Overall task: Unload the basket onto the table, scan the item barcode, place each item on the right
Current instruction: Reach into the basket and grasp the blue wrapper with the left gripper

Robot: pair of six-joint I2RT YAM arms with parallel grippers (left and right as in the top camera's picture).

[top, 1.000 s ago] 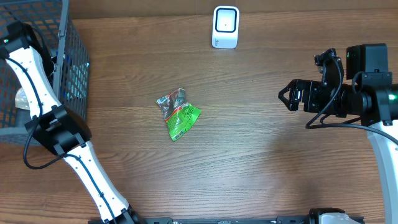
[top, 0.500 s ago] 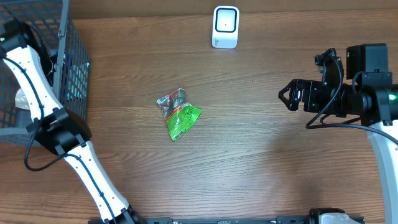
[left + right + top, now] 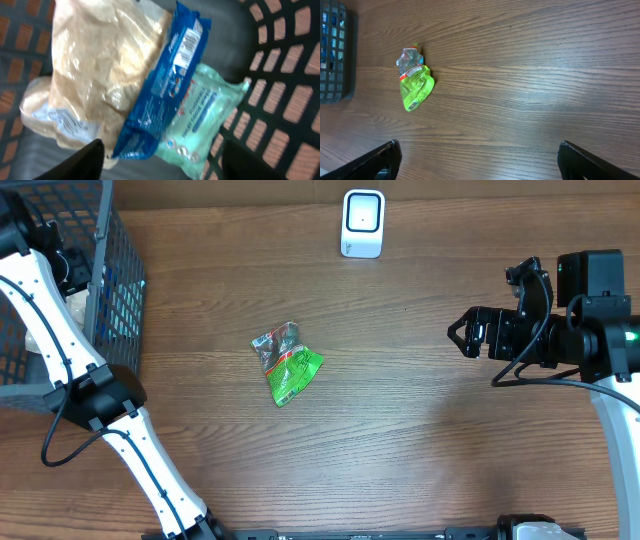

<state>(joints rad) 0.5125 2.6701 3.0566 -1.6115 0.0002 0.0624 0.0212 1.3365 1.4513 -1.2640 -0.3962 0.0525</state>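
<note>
L gripper (image 3: 164, 151), jaws spread wide & holding nothing, hangs over a blue packet (image 3: 165, 95), tan bag (image 3: 95, 65) & mint pack (image 3: 200, 125) inside the wire basket (image 3: 120, 290). Vs. a sec ago the L arm has risen higher over the basket, prob. a drop-off done, so the next item looks due. A green snack packet (image 3: 287, 363) lies mid-table (image 3: 420, 440), well apart from the basket & from the scanner (image 3: 362, 223). R gripper (image 3: 460, 336), also wide open & empty, sits off to the packet's right.
</note>
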